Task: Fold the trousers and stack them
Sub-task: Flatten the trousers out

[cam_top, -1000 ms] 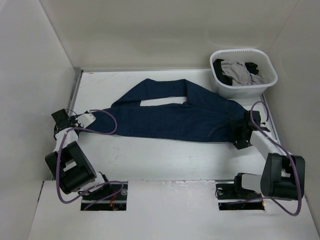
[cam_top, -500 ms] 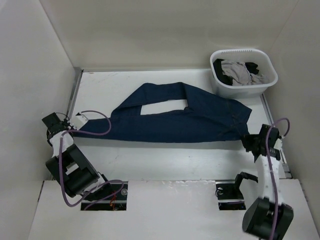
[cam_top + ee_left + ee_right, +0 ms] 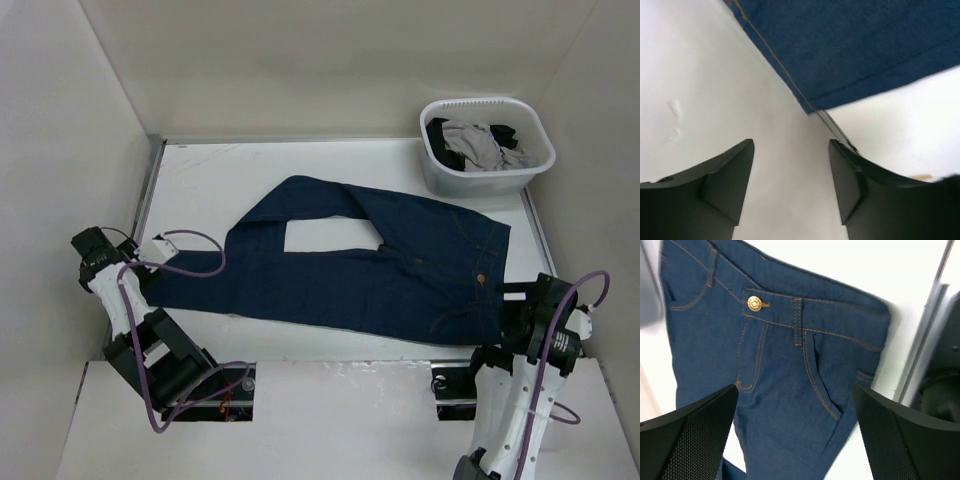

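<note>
Starting nearest, on the basket's [image 3: 470, 183] side: seeing the right gripper [image 3: 795, 395] spread wide and empty, raised above the waistband of the trousers [image 3: 380, 270], with the button [image 3: 754, 303] and pocket stitching plain beneath. Held clear, by the look of it, so as to leave the cloth lying flat. Looking to the side far from the basket: finding the left gripper [image 3: 790, 150] parted too, clasping nothing, just off a leg hem, placed as if to leave that leg straight. Moving farther: noting the trousers spread flat on the table [image 3: 220, 170], waist near the basket and just in front of it, legs running away from it with a strip of bare tabletop between them. No fold made yet. Ending at the basket itself, holding a grey garment [image 3: 478, 140] and a black garment [image 3: 445, 140], no part of this job.
</note>
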You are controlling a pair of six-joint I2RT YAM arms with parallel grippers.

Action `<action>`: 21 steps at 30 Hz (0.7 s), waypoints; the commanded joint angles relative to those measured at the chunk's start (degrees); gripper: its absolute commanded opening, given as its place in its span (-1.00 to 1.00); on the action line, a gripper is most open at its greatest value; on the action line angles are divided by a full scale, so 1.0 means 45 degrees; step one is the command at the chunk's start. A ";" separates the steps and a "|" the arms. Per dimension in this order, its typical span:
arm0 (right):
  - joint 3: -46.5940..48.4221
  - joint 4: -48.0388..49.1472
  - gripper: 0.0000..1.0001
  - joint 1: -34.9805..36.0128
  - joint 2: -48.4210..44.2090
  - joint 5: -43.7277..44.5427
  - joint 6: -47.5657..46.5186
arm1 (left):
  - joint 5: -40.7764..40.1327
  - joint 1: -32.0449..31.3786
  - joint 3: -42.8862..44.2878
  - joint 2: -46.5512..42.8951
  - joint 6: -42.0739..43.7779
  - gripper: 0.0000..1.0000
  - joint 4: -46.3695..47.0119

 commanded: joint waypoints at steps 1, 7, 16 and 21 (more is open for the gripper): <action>0.1795 -0.0424 1.00 -0.0024 0.0380 0.1223 -0.0980 | 0.1426 0.0305 0.2399 0.0150 -0.0426 0.32 -0.0954; 0.1878 0.3470 1.00 0.1320 0.2735 0.0566 -0.1470 | 0.2236 -0.4638 0.4750 0.2238 -0.3788 0.38 -0.1656; 0.1622 0.9204 1.00 0.3043 0.8872 -0.0219 -0.1763 | 0.1178 -0.9264 0.6504 0.7062 -0.8533 0.36 -0.0229; 0.1076 0.9733 1.00 0.3278 0.9659 -0.0045 -0.1724 | 0.1120 -0.9402 0.6958 0.8511 -0.9495 0.35 -0.0346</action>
